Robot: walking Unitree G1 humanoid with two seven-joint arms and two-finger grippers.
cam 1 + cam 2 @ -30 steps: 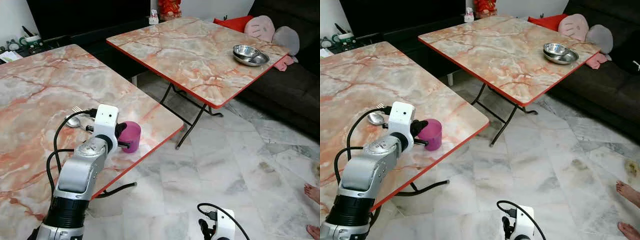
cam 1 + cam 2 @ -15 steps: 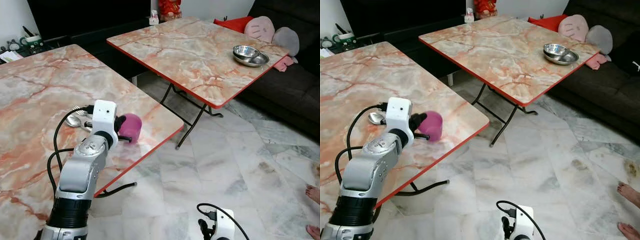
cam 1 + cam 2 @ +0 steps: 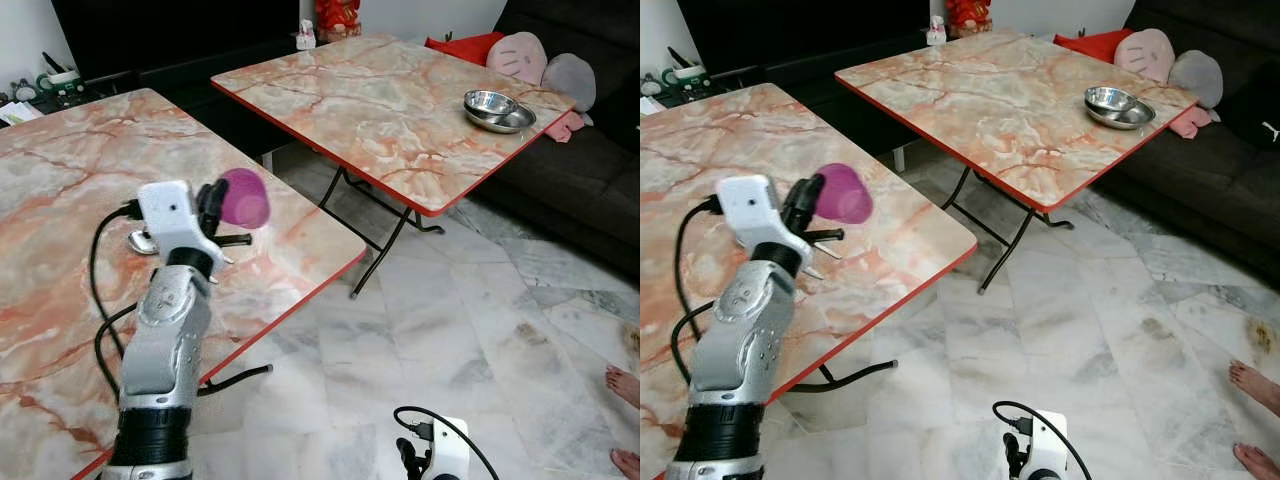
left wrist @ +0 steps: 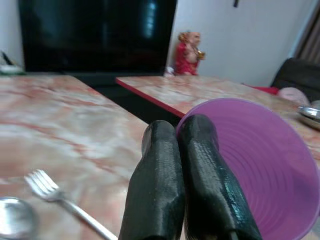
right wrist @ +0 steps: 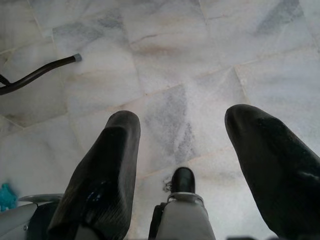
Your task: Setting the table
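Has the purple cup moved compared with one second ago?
Yes. The purple cup, pinched by the left gripper, is lifted off the near table and tipped, still off to the side of the spoon.

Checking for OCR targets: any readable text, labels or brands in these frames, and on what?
No readable text anywhere.
Purple cup in the left gripper: plain ribbed inside, no label.
Steel bowls on the far table: no marking to make out.
Clutter at the near table's far corner: too small to read.
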